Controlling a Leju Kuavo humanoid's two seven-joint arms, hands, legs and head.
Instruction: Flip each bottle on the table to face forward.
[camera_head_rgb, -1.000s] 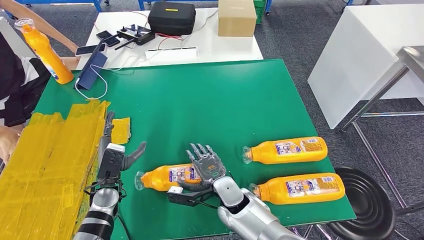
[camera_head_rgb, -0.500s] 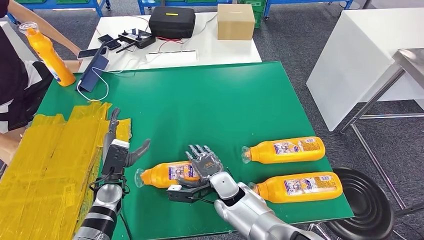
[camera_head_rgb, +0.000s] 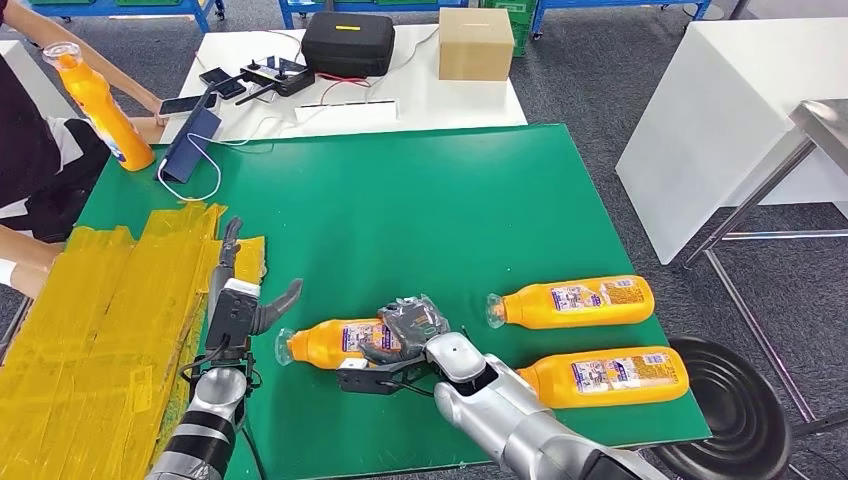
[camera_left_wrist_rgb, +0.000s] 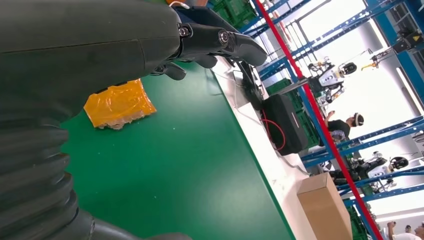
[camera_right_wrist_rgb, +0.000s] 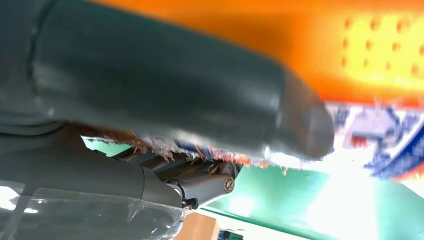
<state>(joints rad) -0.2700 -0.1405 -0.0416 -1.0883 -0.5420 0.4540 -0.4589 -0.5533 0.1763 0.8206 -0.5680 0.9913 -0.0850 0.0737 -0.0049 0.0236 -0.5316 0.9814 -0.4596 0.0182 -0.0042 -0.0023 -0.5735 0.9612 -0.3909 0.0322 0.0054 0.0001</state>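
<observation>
Slippage worries me: my right hand (camera_head_rgb: 408, 322) clamps the smooth orange plastic bottle (camera_head_rgb: 335, 342) lying low-centre on the green tabletop (camera_head_rgb: 420, 210), left hand (camera_head_rgb: 240, 300) spread empty, so it could roll free mid-turn.

The right hand (camera_head_rgb: 408, 322) hides part of the grasped bottle's (camera_head_rgb: 335, 343) label.

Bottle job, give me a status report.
Right hand closed over the near bottle, lying on its side. Left hand open, beside it. Two bottles waiting at right. Nothing in the way.
</observation>
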